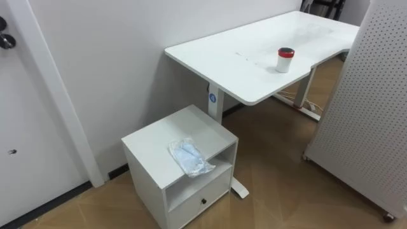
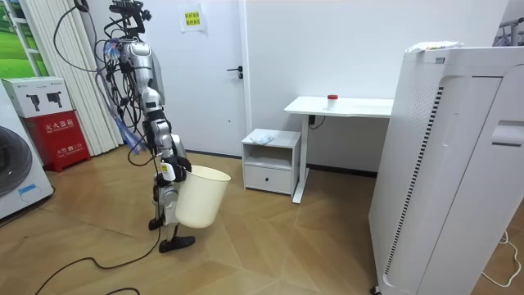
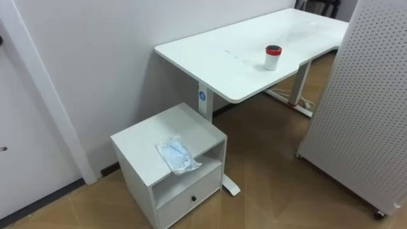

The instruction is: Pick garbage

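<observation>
A crumpled clear-and-pale-blue wrapper (image 1: pixel 189 157) lies on top of a low white cabinet (image 1: pixel 150 141), near its front right corner above the open shelf. In the room view the wrapper (image 2: pixel 260 137) is a small heap on that cabinet (image 2: pixel 272 156), a couple of metres from where I stand by the curtains. My right hand (image 2: pixel 174 166) hangs at my side, shut on the rim of a cream waste bin (image 2: pixel 201 197) that dangles at knee height.
A white desk (image 1: pixel 229 60) stands right of the cabinet with a small white can with a red lid (image 1: pixel 285 60) on it. A tall white perforated unit on wheels (image 1: pixel 369 108) blocks the right side. A closed door (image 1: pixel 25 127) is on the left. Wooden floor lies between.
</observation>
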Motion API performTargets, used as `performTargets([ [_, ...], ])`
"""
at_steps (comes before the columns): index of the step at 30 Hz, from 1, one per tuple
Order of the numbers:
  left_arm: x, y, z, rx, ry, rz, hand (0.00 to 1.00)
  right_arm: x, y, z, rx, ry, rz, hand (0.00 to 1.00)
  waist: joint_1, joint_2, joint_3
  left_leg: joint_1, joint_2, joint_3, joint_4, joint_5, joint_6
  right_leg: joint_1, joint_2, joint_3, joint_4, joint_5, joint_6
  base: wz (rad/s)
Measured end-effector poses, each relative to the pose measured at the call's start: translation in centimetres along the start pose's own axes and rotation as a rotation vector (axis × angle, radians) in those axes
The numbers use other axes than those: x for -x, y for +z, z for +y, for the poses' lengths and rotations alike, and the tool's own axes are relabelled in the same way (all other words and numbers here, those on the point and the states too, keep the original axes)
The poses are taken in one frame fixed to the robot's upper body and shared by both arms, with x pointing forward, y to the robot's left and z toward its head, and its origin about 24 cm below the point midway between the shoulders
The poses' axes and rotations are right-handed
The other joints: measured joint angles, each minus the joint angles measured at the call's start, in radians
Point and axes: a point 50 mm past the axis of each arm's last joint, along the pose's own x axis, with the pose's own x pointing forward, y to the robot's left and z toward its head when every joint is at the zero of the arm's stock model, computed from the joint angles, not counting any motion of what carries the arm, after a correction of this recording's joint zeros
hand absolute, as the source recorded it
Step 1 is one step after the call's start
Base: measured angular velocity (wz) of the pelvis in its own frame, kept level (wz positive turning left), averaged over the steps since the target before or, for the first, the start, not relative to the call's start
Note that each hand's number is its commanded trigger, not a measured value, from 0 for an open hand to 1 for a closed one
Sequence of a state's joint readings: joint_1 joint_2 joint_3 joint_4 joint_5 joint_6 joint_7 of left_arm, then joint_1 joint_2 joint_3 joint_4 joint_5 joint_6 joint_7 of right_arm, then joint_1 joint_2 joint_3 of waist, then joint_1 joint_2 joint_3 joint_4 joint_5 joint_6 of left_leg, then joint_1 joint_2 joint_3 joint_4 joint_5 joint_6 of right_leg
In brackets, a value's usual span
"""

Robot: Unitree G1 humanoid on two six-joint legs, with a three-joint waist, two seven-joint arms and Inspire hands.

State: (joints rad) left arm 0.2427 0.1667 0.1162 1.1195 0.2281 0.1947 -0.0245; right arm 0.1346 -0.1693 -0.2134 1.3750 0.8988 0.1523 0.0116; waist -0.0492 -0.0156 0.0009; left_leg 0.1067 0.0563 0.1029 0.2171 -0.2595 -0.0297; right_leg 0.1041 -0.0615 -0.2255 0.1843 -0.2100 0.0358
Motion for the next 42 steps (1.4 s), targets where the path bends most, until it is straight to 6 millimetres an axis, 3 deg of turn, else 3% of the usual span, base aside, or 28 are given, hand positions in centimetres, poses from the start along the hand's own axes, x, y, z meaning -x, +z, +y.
performTargets([
  [10,0.0,0.9,-0.1,-0.024,0.009,-0.038,0.00,0.0,0.2,0.4,0.046,0.010,-0.022,1.00,0.000,0.003,0.0018,-0.009,0.000,0.001,-0.004,0.000,0.000,-0.008,0.001,0.003,0.000,0.000,0.000,-0.01],
  [21,0.0,0.1,-0.2,-0.024,-0.016,-0.010,0.00,0.0,0.3,0.6,0.049,0.017,-0.021,1.00,0.010,0.000,0.0026,-0.029,0.006,0.005,0.024,0.000,0.000,-0.037,0.000,0.008,0.037,-0.002,-0.003,-0.01],
  [24,0.0,0.3,-0.1,-0.024,-0.009,-0.012,0.00,0.0,0.4,0.9,0.058,0.030,-0.019,1.00,0.012,-0.009,0.0072,-0.057,0.019,0.008,0.077,-0.021,-0.007,-0.071,0.001,0.009,0.101,-0.028,-0.015,-0.03],
  [27,-0.1,0.3,0.4,-0.029,0.001,-0.003,0.00,0.0,0.5,1.1,0.069,0.041,-0.022,1.00,0.021,-0.015,0.0110,-0.116,0.055,0.007,0.217,-0.092,-0.028,-0.126,0.013,0.015,0.235,-0.108,-0.041,-0.08],
  [28,-0.1,0.3,0.5,-0.023,0.003,0.000,0.00,0.0,0.6,0.9,0.082,0.036,-0.023,1.00,0.027,-0.014,0.0092,-0.139,0.076,0.006,0.292,-0.115,-0.043,-0.145,0.028,0.030,0.280,-0.145,-0.061,-0.10],
  [29,-0.1,0.3,0.5,-0.015,0.002,0.001,0.00,0.0,0.6,0.8,0.096,0.035,-0.024,1.00,0.027,-0.015,0.0091,-0.177,0.094,0.006,0.380,-0.115,-0.046,-0.156,0.036,0.044,0.306,-0.163,-0.073,-0.10],
  [30,-0.1,0.4,0.4,-0.016,0.000,0.000,0.00,0.0,0.6,0.6,0.100,0.033,-0.026,1.00,0.026,-0.015,0.0095,-0.198,0.103,0.006,0.426,-0.109,-0.045,-0.158,0.041,0.047,0.316,-0.167,-0.081,-0.09],
  [31,-0.1,0.2,0.2,-0.020,-0.007,0.004,0.00,0.0,1.0,0.6,0.115,0.030,-0.033,1.00,0.029,-0.019,0.0116,-0.237,0.117,-0.001,0.509,-0.085,-0.028,-0.153,0.052,0.053,0.321,-0.172,-0.092,-0.09],
  [32,-0.1,-0.2,0.0,-0.025,-0.013,0.015,0.00,0.1,1.1,0.5,0.120,0.025,-0.034,1.00,0.026,-0.022,0.0105,-0.285,0.117,-0.018,0.584,-0.040,-0.011,-0.141,0.058,0.067,0.323,-0.177,-0.107,0.00],
  [33,-0.1,-0.2,0.0,-0.026,-0.015,0.020,0.00,0.1,1.1,0.3,0.122,0.019,-0.033,1.00,0.018,-0.028,0.0096,-0.311,0.098,-0.034,0.602,-0.033,-0.008,-0.139,0.060,0.082,0.323,-0.180,-0.115,0.31],
  [35,-0.1,0.1,-0.3,-0.045,-0.026,0.015,0.00,0.1,1.1,-0.5,0.126,-0.018,-0.026,1.00,0.007,-0.038,0.0072,-0.412,0.009,-0.010,0.524,-0.041,0.005,-0.135,0.060,0.134,0.315,-0.188,-0.130,0.38],
  [36,-0.1,0.0,-0.3,-0.044,-0.027,0.013,0.00,0.2,1.2,-0.5,0.129,-0.024,-0.029,1.00,0.015,-0.041,0.0062,-0.432,-0.010,0.004,0.485,-0.036,0.007,-0.133,0.060,0.148,0.313,-0.188,-0.132,-0.16],
  [37,-0.1,-0.4,-0.3,-0.040,-0.027,0.021,0.00,0.2,1.3,-0.5,0.138,-0.032,-0.033,1.00,0.036,-0.035,0.0077,-0.462,-0.034,0.022,0.374,-0.005,0.004,-0.122,0.060,0.161,0.300,-0.188,-0.131,-0.48],
  [38,0.0,-1.0,-0.3,-0.039,-0.023,0.038,0.00,0.2,1.4,-0.4,0.145,-0.035,-0.036,1.00,0.042,-0.027,0.0085,-0.483,-0.041,0.027,0.249,0.059,0.007,-0.109,0.061,0.160,0.286,-0.191,-0.133,-0.49],
  [39,0.0,-1.3,-0.3,-0.039,-0.020,0.046,0.00,0.2,1.3,-0.4,0.147,-0.037,-0.034,1.00,0.043,-0.027,0.0085,-0.491,-0.044,0.026,0.209,0.101,0.013,-0.097,0.062,0.166,0.280,-0.198,-0.133,-0.34],
  [41,0.0,-1.5,-0.4,-0.038,-0.022,0.043,0.00,0.1,1.1,-0.5,0.150,-0.034,-0.028,1.00,0.040,-0.026,0.0093,-0.486,-0.050,0.030,0.112,0.240,0.033,-0.050,0.059,0.188,0.251,-0.220,-0.111,-0.19],
  [42,0.0,-1.4,-0.5,-0.039,-0.023,0.035,0.00,0.1,1.1,-0.4,0.152,-0.030,-0.030,1.00,0.039,-0.028,0.0056,-0.479,-0.054,0.034,0.110,0.262,0.052,-0.045,0.057,0.195,0.242,-0.224,-0.104,-0.25],
])
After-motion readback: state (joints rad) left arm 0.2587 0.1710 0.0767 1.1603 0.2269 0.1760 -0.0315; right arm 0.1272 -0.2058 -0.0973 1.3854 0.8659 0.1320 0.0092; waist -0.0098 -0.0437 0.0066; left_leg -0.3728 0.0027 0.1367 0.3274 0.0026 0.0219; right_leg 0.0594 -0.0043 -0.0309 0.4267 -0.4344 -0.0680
